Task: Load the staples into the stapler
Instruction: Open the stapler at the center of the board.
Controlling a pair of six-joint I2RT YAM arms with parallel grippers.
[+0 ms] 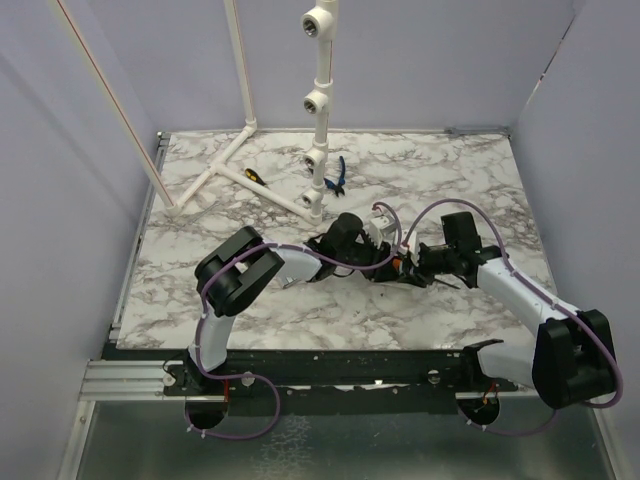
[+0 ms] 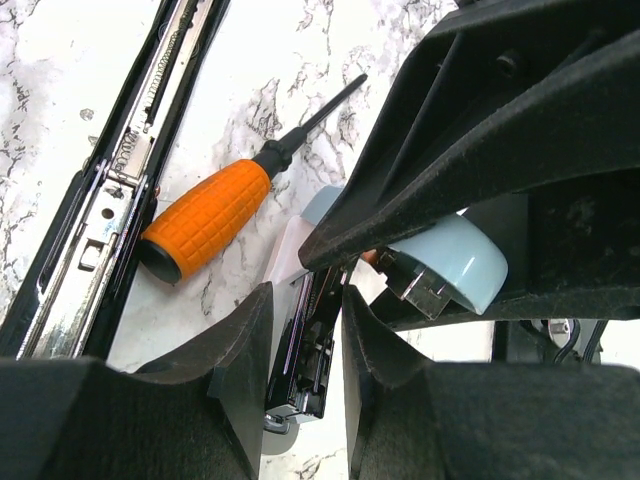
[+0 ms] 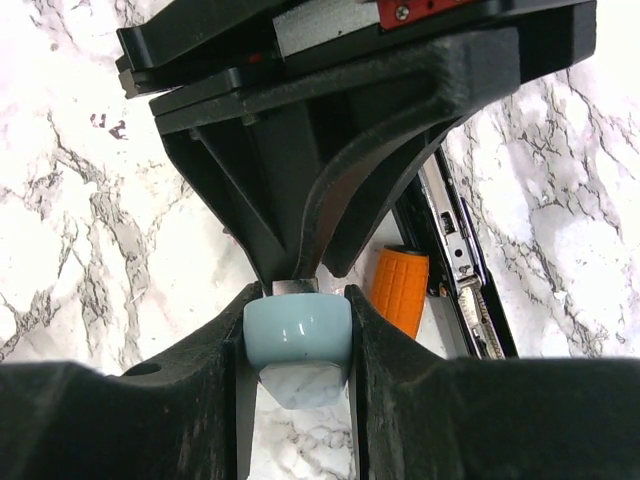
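Top view. Both my arms reach in over the marble table [image 1: 200, 230] and meet near its middle. My left claw [image 1: 385, 265] and right claw [image 1: 425, 268] sit tip to tip. What lies between them is too small to read here. Toward the back stands a white pipe frame [image 1: 318, 100], with blue pliers [image 1: 338, 178] at its foot and a yellow-handled tool [image 1: 255, 175] close by.

Left wrist view. The stapler [image 2: 105, 200] lies flat on the table at far left, opened out, with its metal channel and spring facing up. Neither claw touches it. Just beside it lies an orange-handled screwdriver [image 2: 205, 220], its shaft pointing away from me. My left fingers [image 2: 240, 390] are clenched on a black metal piece [image 2: 305, 350] that fills the gap between them. It runs up under a pale teal bar [image 2: 455, 262]. Whether the two are joined I cannot tell. My right claw looms over from the right, with the teal bar's rounded end in its grasp.

Right wrist view. My right fingers [image 3: 200, 400] pinch the rounded end of the teal bar from both sides, pressed firmly against it. Straight ahead, the tips of my left claw come down to a point just above that end. To the right the orange handle stands close by. Beyond it the open stapler lies on the marble, clear of both claws.
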